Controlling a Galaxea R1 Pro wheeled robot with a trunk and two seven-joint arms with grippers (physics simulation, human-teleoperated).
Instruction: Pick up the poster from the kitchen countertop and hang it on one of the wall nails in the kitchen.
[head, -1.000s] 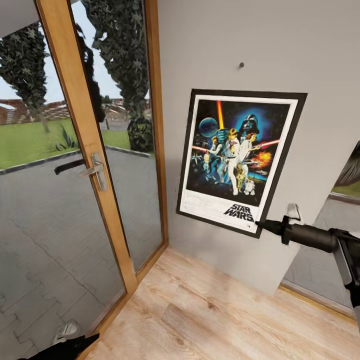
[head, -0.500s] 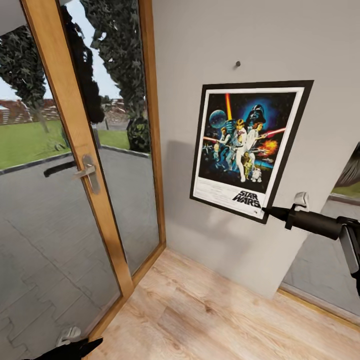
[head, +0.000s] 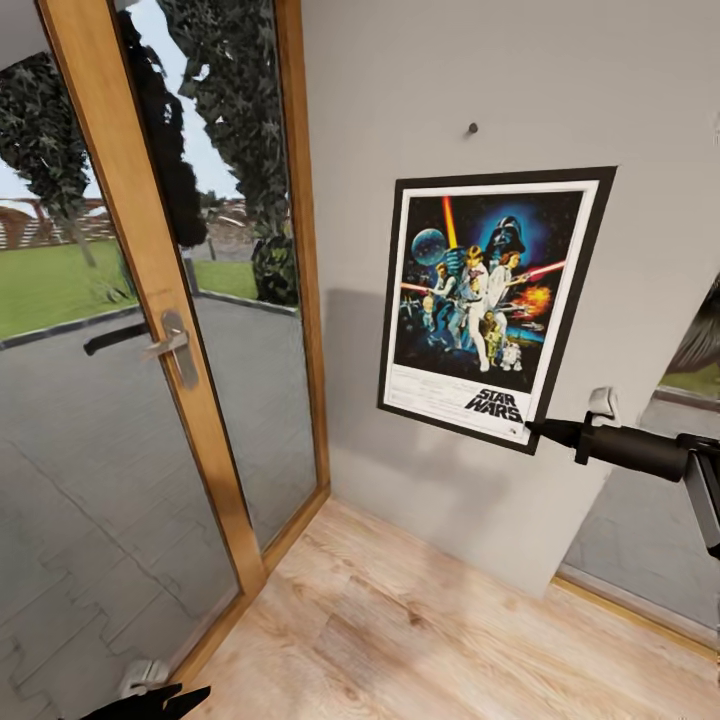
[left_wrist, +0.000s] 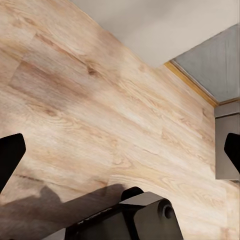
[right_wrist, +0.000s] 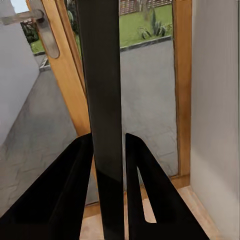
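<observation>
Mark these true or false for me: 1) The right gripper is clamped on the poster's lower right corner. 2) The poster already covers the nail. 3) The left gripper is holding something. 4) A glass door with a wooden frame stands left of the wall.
1) True: the right gripper pinches the poster at that corner; in the right wrist view its edge runs between the fingers.
2) False: the nail sits bare above the poster's top edge.
3) False: the left gripper is open over the wooden floor.
4) True: the door has a metal handle.
</observation>
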